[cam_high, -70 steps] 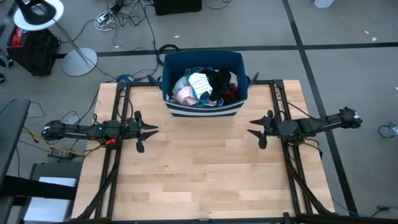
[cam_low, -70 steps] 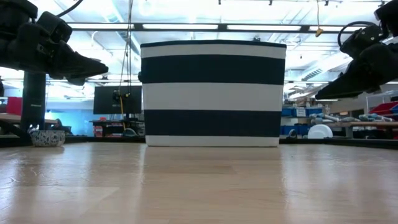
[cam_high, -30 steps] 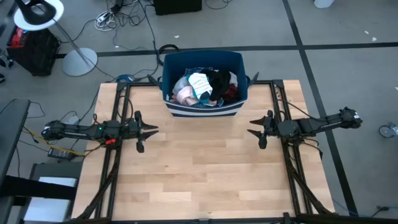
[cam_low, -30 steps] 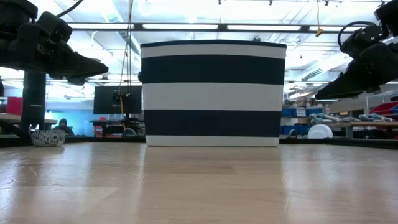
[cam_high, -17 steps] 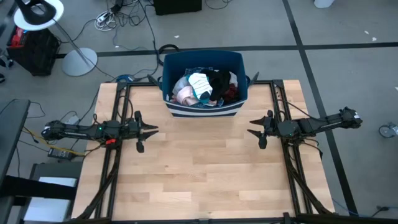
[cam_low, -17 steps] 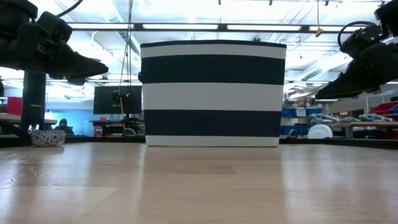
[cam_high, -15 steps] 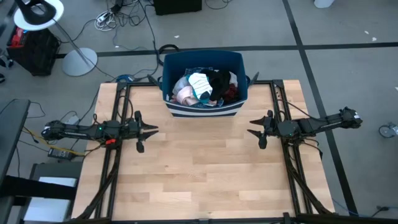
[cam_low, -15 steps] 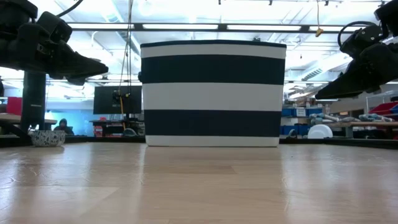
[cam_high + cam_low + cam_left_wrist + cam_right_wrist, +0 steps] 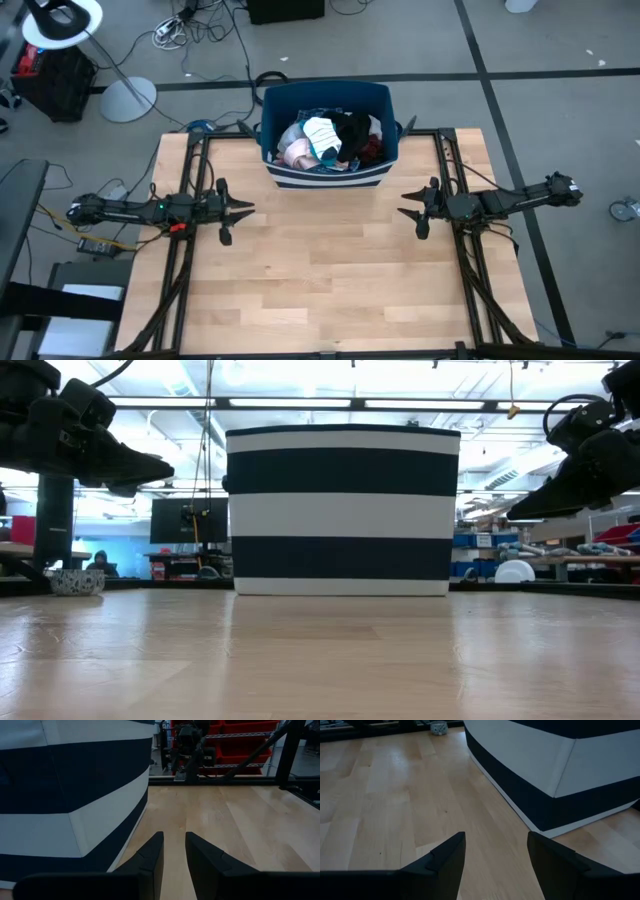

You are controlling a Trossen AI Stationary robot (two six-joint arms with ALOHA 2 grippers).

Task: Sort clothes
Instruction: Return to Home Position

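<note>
The clothes [image 9: 328,138] lie heaped in a bin [image 9: 275,105] at the middle of the table's far edge; pink, white, black and maroon pieces show on top. The bin's outer wall [image 9: 342,510] is striped navy and white. My left gripper [image 9: 249,208] hovers over the table's left part, level, pointing toward the right edge, its fingers a narrow gap apart [image 9: 174,844] and empty. My right gripper [image 9: 403,212] hovers over the right part, pointing toward the left edge, open [image 9: 496,845] and empty. Both are nearer than the bin and apart from it.
Bare wooden tabletop [image 9: 320,270] stretches between and in front of the grippers. The bin's striped wall shows close beside each gripper in the left wrist view [image 9: 75,790] and the right wrist view [image 9: 555,765]. Dark frame rails [image 9: 190,260] run along the table's left and right parts.
</note>
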